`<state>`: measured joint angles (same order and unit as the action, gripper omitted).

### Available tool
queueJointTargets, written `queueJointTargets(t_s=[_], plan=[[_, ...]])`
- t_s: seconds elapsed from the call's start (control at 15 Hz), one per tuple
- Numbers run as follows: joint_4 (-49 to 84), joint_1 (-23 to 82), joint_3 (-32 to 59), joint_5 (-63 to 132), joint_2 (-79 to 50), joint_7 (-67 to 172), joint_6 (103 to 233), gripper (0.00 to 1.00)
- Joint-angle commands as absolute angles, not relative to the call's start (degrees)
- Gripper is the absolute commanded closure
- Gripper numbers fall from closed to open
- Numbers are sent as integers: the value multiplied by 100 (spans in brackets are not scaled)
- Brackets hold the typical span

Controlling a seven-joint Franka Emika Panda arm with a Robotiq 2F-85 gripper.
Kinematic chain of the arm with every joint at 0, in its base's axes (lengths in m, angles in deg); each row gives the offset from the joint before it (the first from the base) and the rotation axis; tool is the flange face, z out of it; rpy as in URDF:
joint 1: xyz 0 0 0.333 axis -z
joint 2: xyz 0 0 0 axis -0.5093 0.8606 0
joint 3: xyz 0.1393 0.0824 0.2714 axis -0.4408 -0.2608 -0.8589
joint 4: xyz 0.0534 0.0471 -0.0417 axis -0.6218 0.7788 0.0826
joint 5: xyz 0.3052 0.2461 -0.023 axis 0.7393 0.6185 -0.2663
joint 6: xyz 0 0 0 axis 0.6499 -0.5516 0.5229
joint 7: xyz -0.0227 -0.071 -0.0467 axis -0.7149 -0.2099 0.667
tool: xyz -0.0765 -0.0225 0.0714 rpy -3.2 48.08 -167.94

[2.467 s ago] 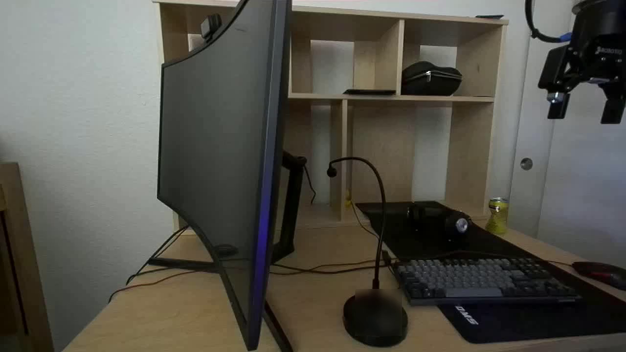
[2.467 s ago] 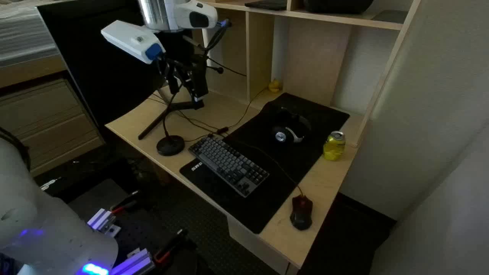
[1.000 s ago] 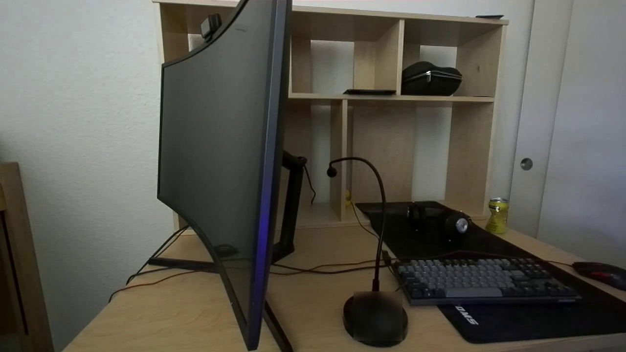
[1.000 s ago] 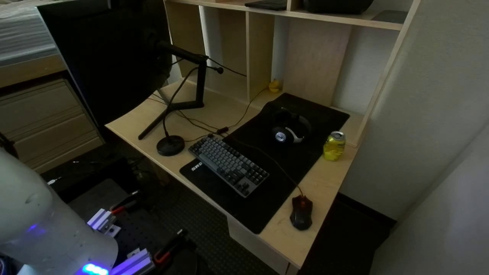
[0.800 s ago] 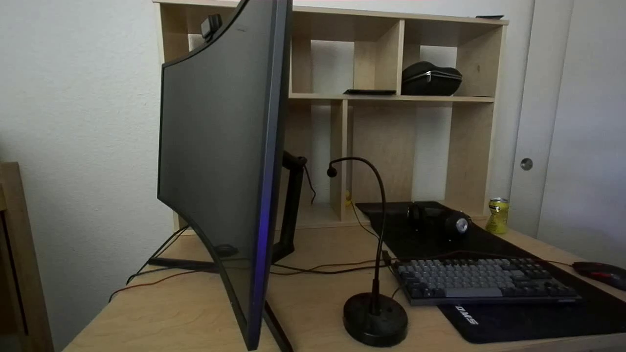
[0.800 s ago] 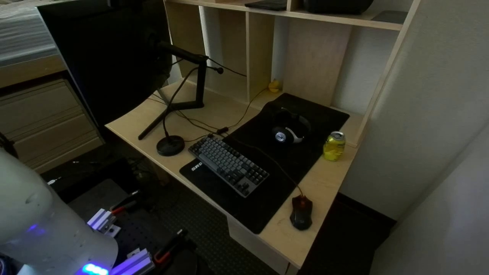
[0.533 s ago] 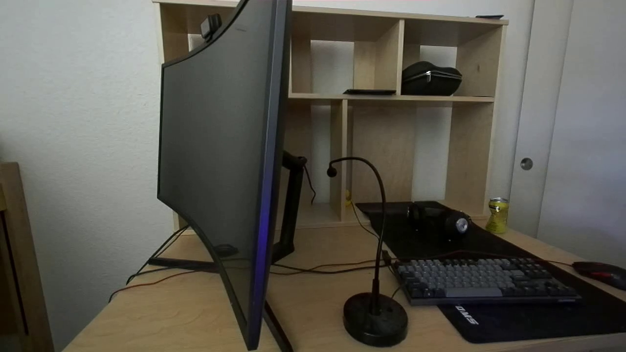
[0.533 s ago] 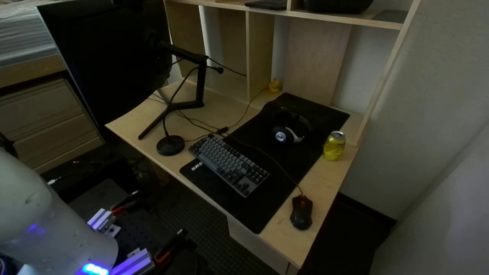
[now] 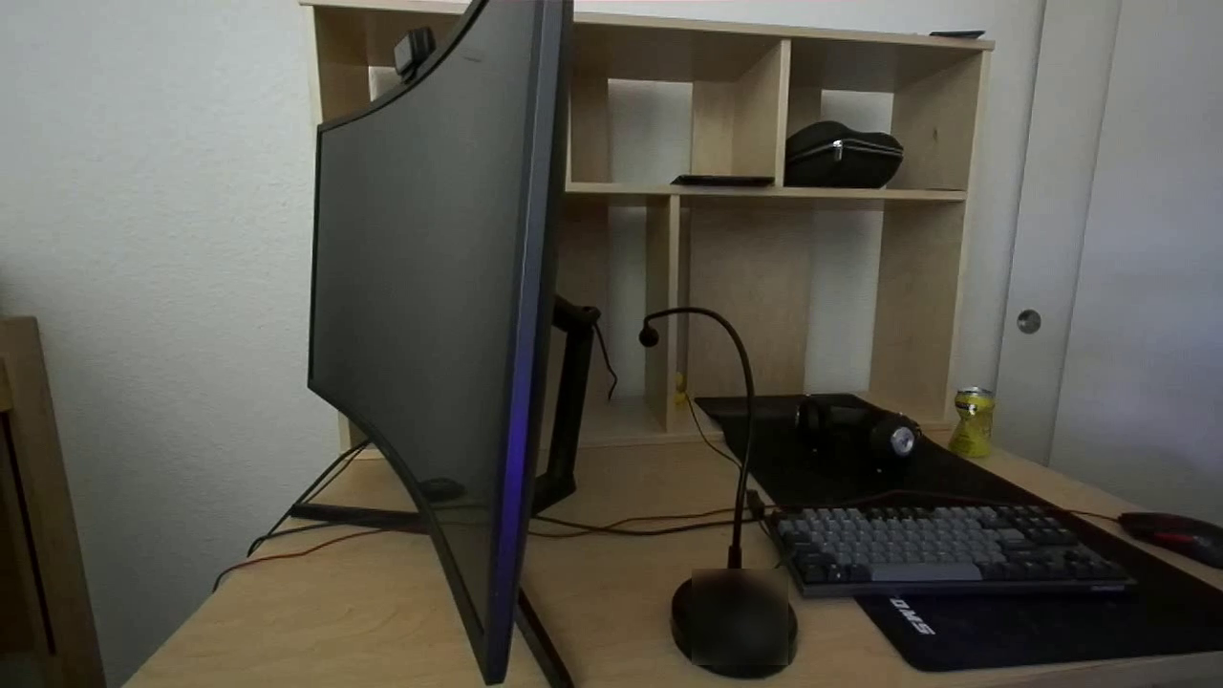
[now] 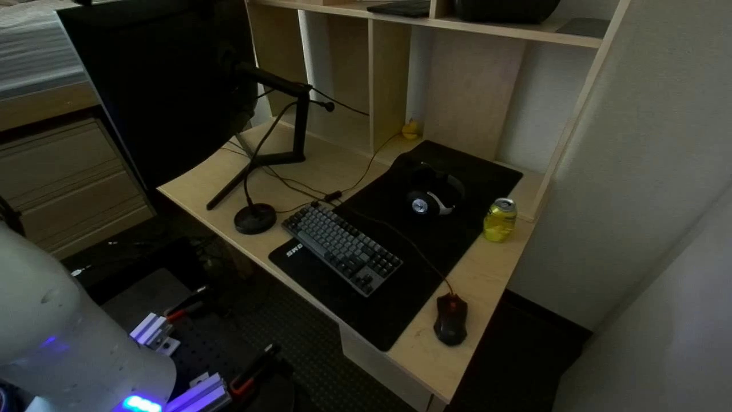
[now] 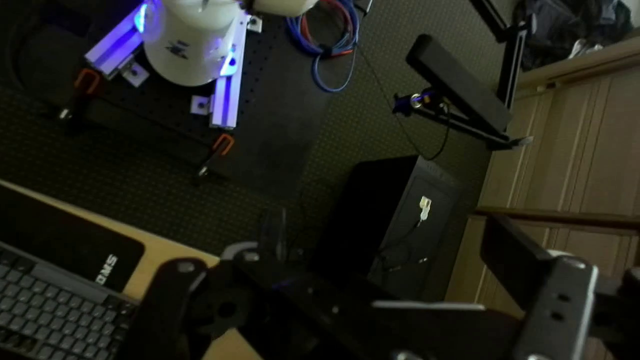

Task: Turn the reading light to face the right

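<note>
The reading light is a slim black lamp on a round base. It stands upright on the desk in both exterior views, with its stem (image 9: 748,430) and base (image 10: 255,218) in sight. Its small head (image 9: 649,335) hangs from the curved neck, toward the monitor side in an exterior view. The head also shows against the shelf (image 10: 327,106). A blurred patch hides part of the base. My gripper (image 11: 395,245) shows in the wrist view with fingers wide apart and nothing between them. The light is out of view there. I cannot make out the gripper in the exterior views.
A large curved monitor (image 9: 430,287) stands close beside the light. A keyboard (image 9: 946,545), headphones (image 10: 434,197), mouse (image 10: 451,319) and yellow can (image 10: 500,220) are on the desk. In the wrist view, a dark computer tower (image 11: 420,220) stands on the floor.
The gripper was in both exterior views 2.5 seconds ago and has since moved up out of them. A dark shape at the top edge above the monitor has shifted left. The light looks unchanged.
</note>
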<state>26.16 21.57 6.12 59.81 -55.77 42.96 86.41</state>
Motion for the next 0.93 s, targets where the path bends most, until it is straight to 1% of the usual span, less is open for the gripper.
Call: queueJointTargets(t_s=[0.0, 0.13, 0.2, 0.27, 0.47, 0.73, 0.87], plan=[[1713, 2105, -241, 6637, -4579, 5431, 8466, 0], [1097, 2161, -509, 6738, -4272, 6347, 8462, 0], [1831, 2131, -403, 6634, -4708, 5759, 8630, 0], [1655, 2103, -481, 6644, -4571, 5917, 8631, 0], [1749, 2154, -461, 6544, -4491, 6010, 8718, 0], [2328, 2465, -259, 5922, -4115, 6183, 10539, 0], [2334, 2532, -135, 5657, -3651, 6378, 11321, 0]])
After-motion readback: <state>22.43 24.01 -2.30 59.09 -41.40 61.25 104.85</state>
